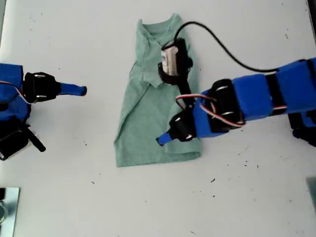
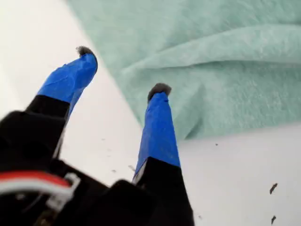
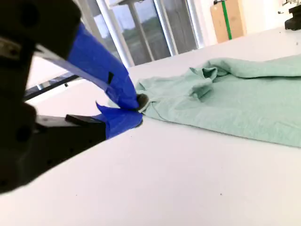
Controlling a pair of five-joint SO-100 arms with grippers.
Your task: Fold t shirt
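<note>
Exterior view: t shirt (image 1: 155, 113) lies mid-tabletop (image 1: 74, 197), lengthwise, collar far, hem near. My first gripper (image 2: 123, 70) gapes over its hem edge; my second gripper (image 3: 136, 109), pinched empty, sits beside it.

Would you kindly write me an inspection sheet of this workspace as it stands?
Surface: white table, a few dark specks.
Job's things: t shirt lying flat, sides apparently folded in.
Clutter: metal plate at the exterior view's lower left corner.
Grippers: my first gripper open at the shirt's hem corner; my second gripper shut, apart from the shirt.
Cables: black cable passing over the shirt's collar end.
Surroundings: windows, cardboard box.
</note>
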